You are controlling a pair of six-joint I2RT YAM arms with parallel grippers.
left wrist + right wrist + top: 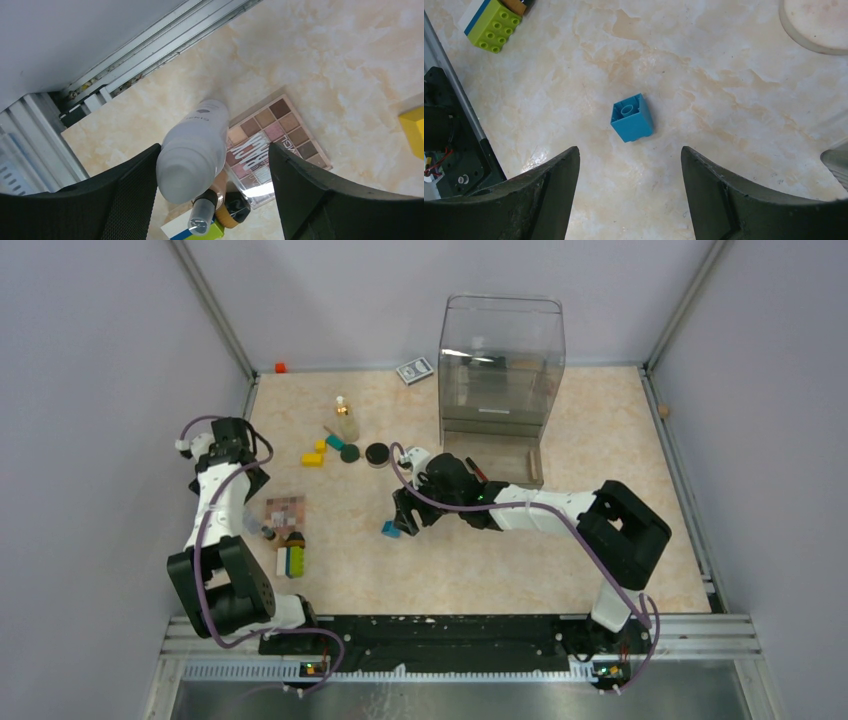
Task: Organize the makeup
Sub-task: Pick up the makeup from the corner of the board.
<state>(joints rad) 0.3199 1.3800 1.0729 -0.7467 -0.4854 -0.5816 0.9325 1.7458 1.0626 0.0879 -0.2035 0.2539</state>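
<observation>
**Left wrist view.** Your left gripper (215,147) had its fingers (125,200) spread wide, with the white bottle (192,155) between them. The bottle sat close against one finger, but a clear gap separated it from the other, so nothing was pinched. Its long axis ran nearly along the camera's line of sight. The rounded end faced the wrist and the far end was down at the table (325,60), just beside a corner of the pinkish checkered palette (272,135). You could not tell from this view whether it stood quite upright or leaned. The bottle looked frosted white, smooth and cylindrical, with faint grey lettering near its far end. A body of this kind would probably slip unless the fingers closed squarely across it.

**Right wrist view.** Your right gripper (629,150) also had its fingers spread and held nothing. It hung over a small blue cube (632,118), well apart from the bottle, so the left arm was plainly the nearer one.
</observation>
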